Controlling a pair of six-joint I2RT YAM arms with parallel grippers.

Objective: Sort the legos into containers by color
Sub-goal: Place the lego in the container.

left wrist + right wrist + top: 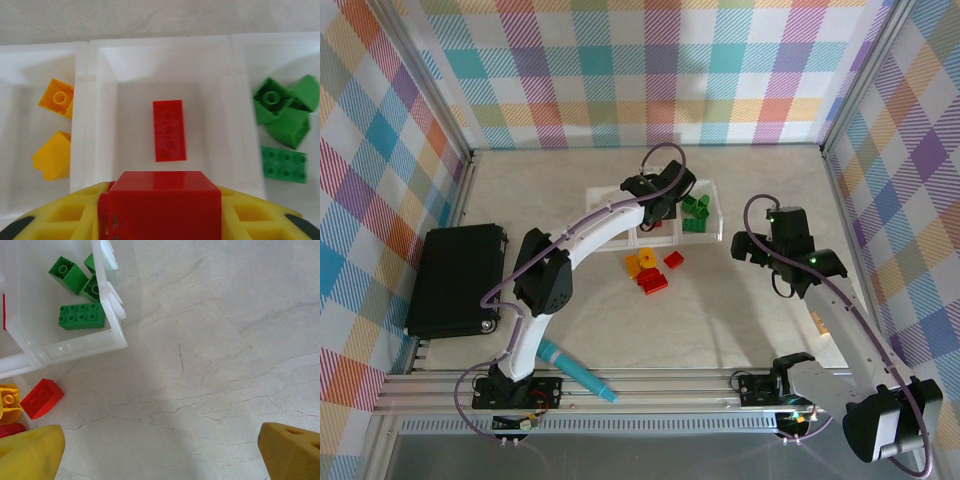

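Top external: left end effector (663, 197) is over the tray (600, 200). Loose red and yellow legos (650, 270) lie on the tabletop (720, 320) just beside the tray.

Left wrist: it is clenched on a red brick (164, 200) above the middle compartment (210, 70), which contains a second red brick (169, 130).

Right wrist: right end effector (160, 450) is released and empty. Green legos (80, 315) lie in the end compartment.

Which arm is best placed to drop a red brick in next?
Left. The left claw holds a red brick just above the middle compartment, where another red brick lies. The right claw is open over bare table.
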